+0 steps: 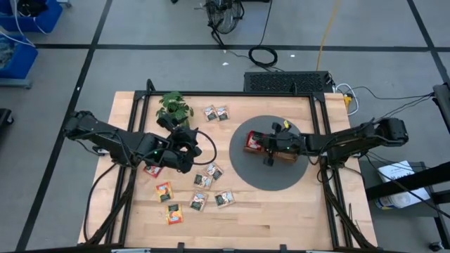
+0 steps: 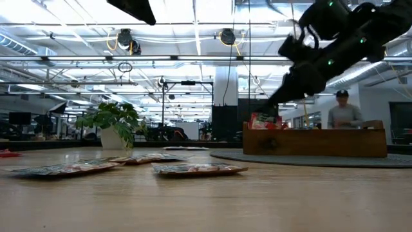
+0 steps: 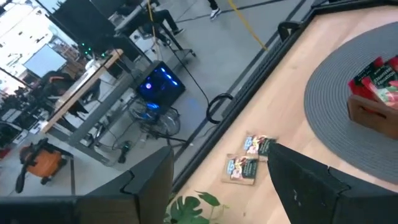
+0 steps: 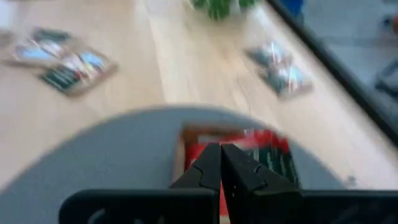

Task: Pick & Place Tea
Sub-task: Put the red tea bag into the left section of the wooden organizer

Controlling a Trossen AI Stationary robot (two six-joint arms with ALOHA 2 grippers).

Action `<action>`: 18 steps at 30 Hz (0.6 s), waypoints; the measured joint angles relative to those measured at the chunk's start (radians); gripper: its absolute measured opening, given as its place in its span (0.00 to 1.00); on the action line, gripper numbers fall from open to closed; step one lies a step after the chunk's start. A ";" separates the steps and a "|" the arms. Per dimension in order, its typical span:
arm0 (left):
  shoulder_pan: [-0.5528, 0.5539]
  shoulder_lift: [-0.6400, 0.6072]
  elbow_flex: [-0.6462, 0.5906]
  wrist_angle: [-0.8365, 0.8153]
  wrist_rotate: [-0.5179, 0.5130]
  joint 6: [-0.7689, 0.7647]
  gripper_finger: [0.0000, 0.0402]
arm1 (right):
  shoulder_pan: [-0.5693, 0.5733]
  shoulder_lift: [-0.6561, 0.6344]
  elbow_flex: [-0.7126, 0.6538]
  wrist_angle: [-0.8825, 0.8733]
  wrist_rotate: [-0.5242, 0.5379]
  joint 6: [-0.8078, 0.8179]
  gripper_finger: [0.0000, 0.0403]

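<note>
Several tea sachets lie flat on the wooden table: a pair (image 1: 216, 112) at the far side, which also shows as a pair (image 3: 249, 158) in the left wrist view, and a scattered group (image 1: 200, 190) toward the near side. Red sachets (image 1: 252, 143) stand in the left end of the wooden tray (image 1: 285, 149), which rests on a round grey mat (image 1: 271, 176). My right gripper (image 4: 221, 155) is shut and hovers just above those red sachets (image 4: 249, 146), tipped down toward them (image 2: 262, 120). My left gripper (image 1: 193, 144) hangs open above the table beside the plant, nothing between its fingers (image 3: 298, 180).
A small potted plant (image 1: 174, 107) stands at the far left of the table, close to my left gripper. Black rails (image 1: 323, 119) frame the table's sides. A person (image 2: 341, 115) stands in the room beyond the tray. Bare wood lies along the near edge.
</note>
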 joint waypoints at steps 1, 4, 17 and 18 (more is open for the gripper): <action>0.000 0.000 0.000 -0.005 0.000 -0.003 0.64 | 0.007 -0.015 0.000 0.013 -0.002 -0.019 0.00; 0.000 0.000 0.000 -0.039 0.029 -0.036 0.64 | 0.021 -0.061 -0.020 0.123 -0.072 -0.074 0.00; -0.062 -0.118 -0.015 -0.228 0.149 -0.199 0.63 | -0.023 -0.252 -0.264 0.478 -0.207 -0.038 0.16; -0.081 -0.151 -0.032 -0.235 0.138 -0.226 0.63 | -0.023 -0.272 -0.284 0.503 -0.207 -0.029 0.19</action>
